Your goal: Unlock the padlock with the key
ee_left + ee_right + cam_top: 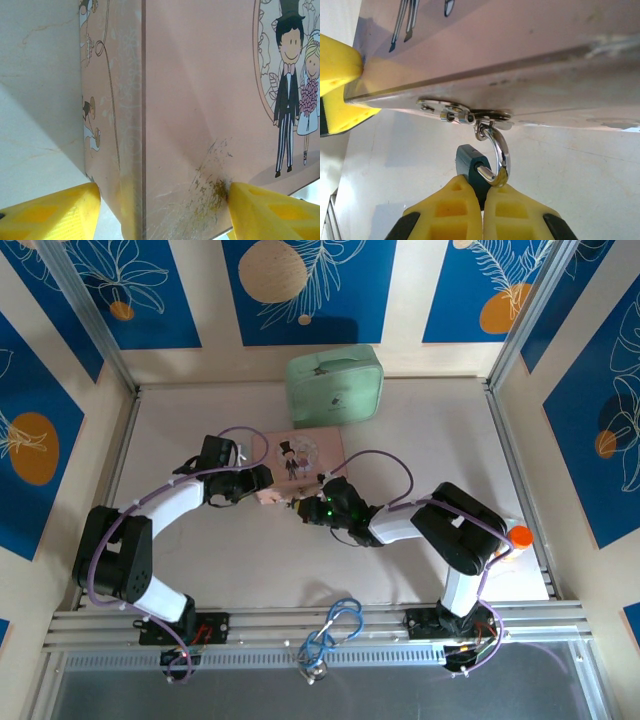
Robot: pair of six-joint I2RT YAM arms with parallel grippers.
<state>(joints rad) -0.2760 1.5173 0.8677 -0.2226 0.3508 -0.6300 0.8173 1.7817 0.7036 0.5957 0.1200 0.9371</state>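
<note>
Nearest to you, a loop of thin blue cable (338, 625) lies across the metal rail between the two arm bases.

Your right arm bends in a tight elbow and reaches left, low over the pale table (250, 570). Your right gripper (482, 202) has its yellow fingers squeezed together. They pinch the body of the tiny blue padlock with the silver hook (468, 160). The padlock hangs at the near edge of the flat pink case with the cartoon bride and groom (200, 100). Its hook goes through a small ring on the case's silver metal clasp (445, 111).

Your left arm curls in from the left and meets the pink case at its left corner. Your left gripper (160, 215) stands wide with that corner between its fingers — one finger on the picture side, one by the narrow side — so it has hold of the pink case.

Off to the right, beside the right arm, a small thing with an orange top (518, 536) sits by a white sheet. Farthest away, by the back wall, a soft mint-green case with a handle (335, 387) rests just behind the pink case.
</note>
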